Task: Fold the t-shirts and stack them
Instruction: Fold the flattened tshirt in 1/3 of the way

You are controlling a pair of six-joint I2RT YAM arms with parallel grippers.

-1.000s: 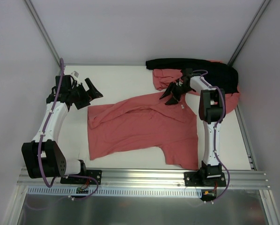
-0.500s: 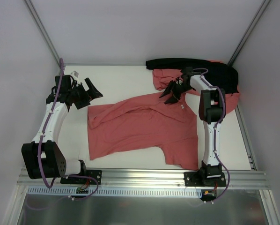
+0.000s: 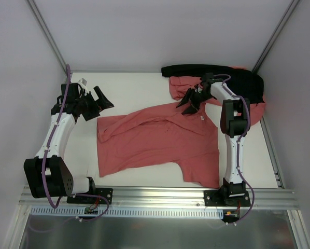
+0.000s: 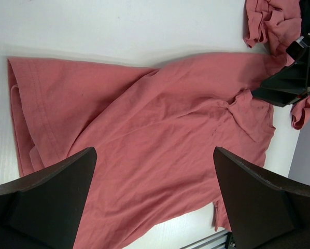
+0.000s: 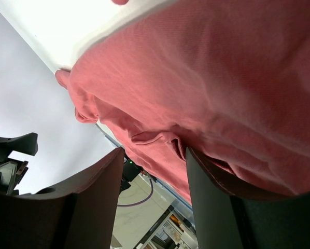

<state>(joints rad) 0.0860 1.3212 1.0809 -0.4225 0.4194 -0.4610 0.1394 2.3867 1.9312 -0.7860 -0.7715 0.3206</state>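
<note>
Salmon-red t-shirt lies spread; its white label too small to read.

A spread t-shirt lies centred on the table, a heap of t-shirts behind it, far right.

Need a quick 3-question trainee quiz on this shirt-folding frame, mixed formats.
1. True or false: the left gripper has its jaws shut on the spread t-shirt.
2. What is draped over the t-shirt pile at the table's far right? A) black cloth B) white towel C) cardboard box
3. Fill in: the right gripper, at the spread t-shirt's far edge, has its jaws ___.

Key: 1 false; 2 A; 3 open.
</note>
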